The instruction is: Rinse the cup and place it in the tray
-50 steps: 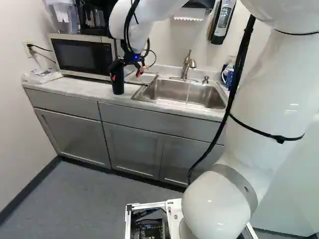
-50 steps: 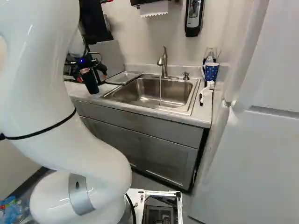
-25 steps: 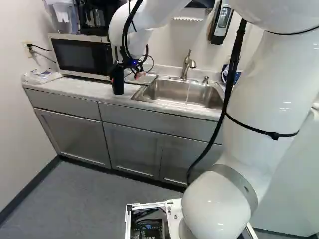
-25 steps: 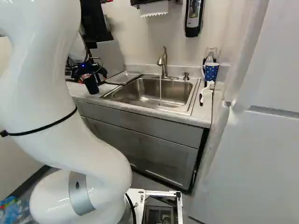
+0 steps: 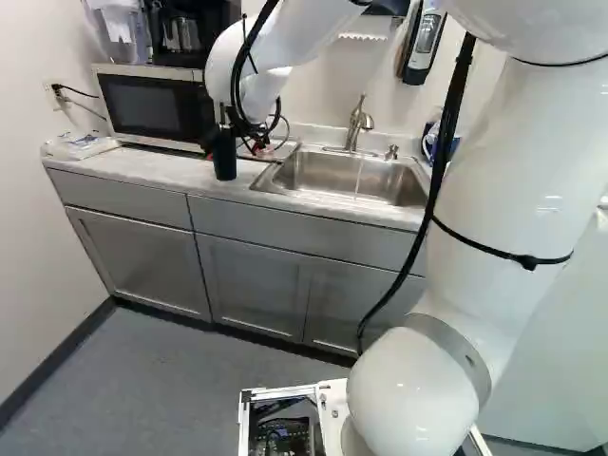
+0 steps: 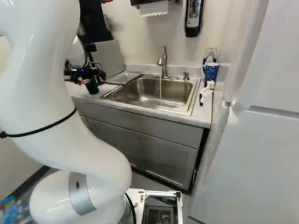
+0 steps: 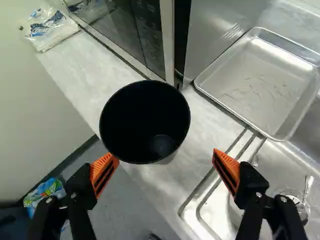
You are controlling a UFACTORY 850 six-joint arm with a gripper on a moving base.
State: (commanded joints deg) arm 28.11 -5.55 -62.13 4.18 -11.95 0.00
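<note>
Gripper point(image 6: 93, 79): fingers point(image 7: 104, 174) spread wide, no hold on anything. Black cup point(image 7: 145, 122) ahead at eleven o'clock, taking twelve as straight ahead of the gripper; its open mouth faces the wrist camera, rim near one finger. Whether they touch, cannot tell. Cup upright on the pale counter point(image 5: 142, 166), close to its front edge.

Same clock, now centred on the cup, wrist view. Between two and three: shallow metal tray point(image 7: 260, 90), bright, wet-looking marks across its bottom. Twelve: microwave point(image 7: 140, 37), dark door. Between ten and eleven: clear plastic bag point(image 7: 47, 30) on the counter. Four: steel sink point(image 7: 215, 207) with its drain point(image 7: 295, 197). Eight: bright plastic packaging point(image 7: 47, 192), down on the floor.

Right base view, clock centred on the sink. Twelve: faucet point(image 6: 163, 63), thin stream of water point(image 6: 160, 93) running into the basin. Two: blue spotted cup point(image 6: 211, 71). Three: white-handled brush point(image 6: 202, 95) on the counter. One, up the wall: soap dispenser point(image 6: 193, 18). Twelve, higher than the faucet: paper towel point(image 6: 154, 9).
</note>
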